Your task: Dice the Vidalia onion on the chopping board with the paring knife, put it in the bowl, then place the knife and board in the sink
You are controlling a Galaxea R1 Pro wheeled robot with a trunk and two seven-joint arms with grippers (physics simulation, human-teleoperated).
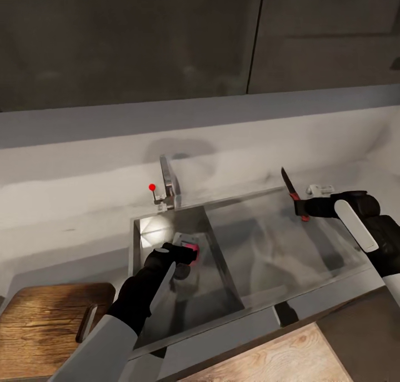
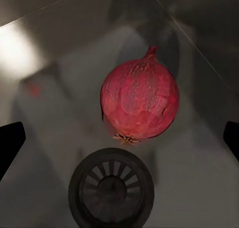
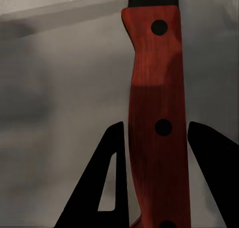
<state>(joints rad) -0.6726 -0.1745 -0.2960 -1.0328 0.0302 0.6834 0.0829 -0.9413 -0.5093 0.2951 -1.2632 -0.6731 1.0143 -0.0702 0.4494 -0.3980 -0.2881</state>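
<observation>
The left claw hung spread over the red onion beside the sink drain at lower centre, while the right claw pinched the paring knife at middle right.

Dim, soft renders, sink glare (bright)

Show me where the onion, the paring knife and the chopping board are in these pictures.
onion [image 2: 140, 101], left wrist view, middle of its red skin.
paring knife [image 3: 157, 113], right wrist view, middle of its reddish handle.
chopping board [image 1: 41, 332], head view, bare wood beside the handle slot.
</observation>
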